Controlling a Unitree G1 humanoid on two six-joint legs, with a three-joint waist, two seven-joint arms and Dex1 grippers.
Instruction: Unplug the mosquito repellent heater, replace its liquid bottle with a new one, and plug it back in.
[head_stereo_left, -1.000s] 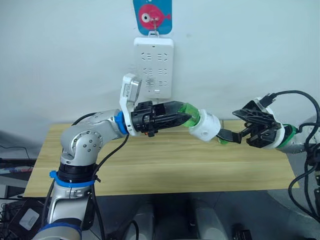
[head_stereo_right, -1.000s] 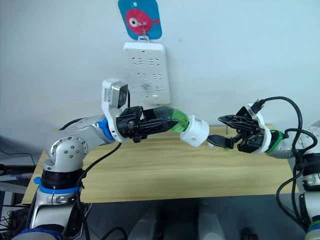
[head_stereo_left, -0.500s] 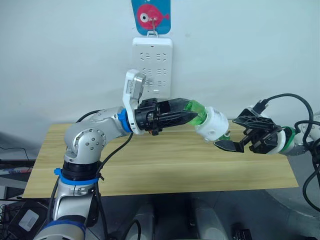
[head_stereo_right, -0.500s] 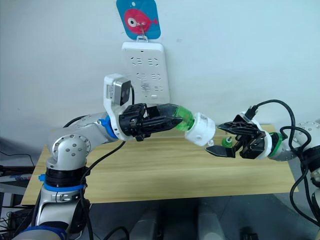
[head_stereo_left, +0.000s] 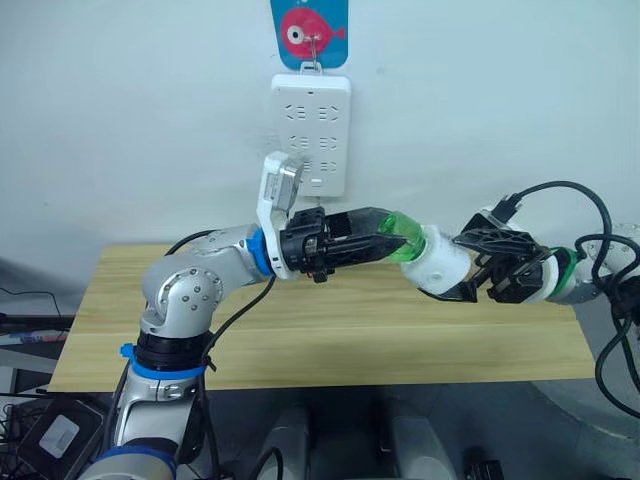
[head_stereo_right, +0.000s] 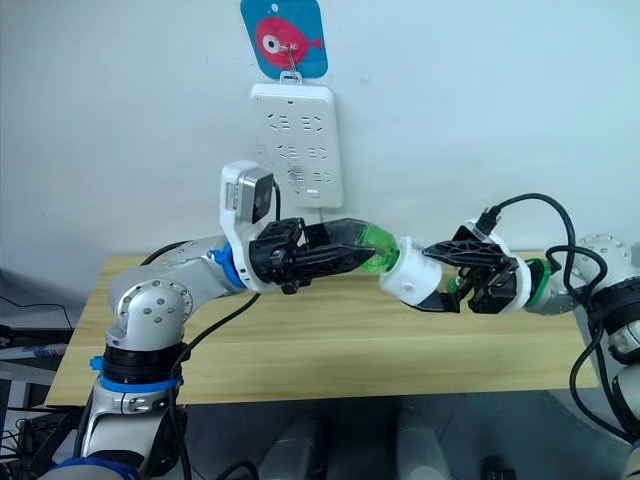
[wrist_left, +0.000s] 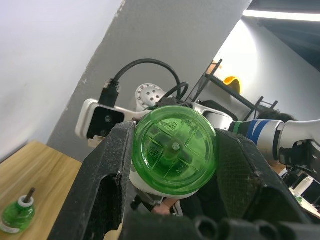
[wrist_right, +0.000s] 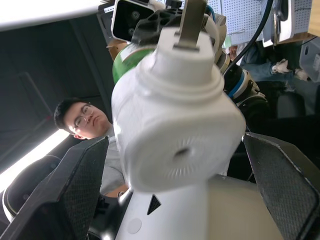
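Heater (head_stereo_left: 443, 268), white plastic, judged light, rigid and smooth; best taken across its flat sides. It is held in mid-air above the bench (head_stereo_left: 300, 340), a green bottle (head_stereo_left: 403, 239) screwed in and clenched by the left hand (head_stereo_left: 385, 240). Right hand (head_stereo_left: 470, 268), at 3 o'clock, stands released around the heater.

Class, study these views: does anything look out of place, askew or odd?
Nothing looks spilled or broken. One oddity: a green bottle with a bare wick stands alone on the wooden table, while the heater, unplugged, is held in mid-air, its fitted bottle in the left gripper.
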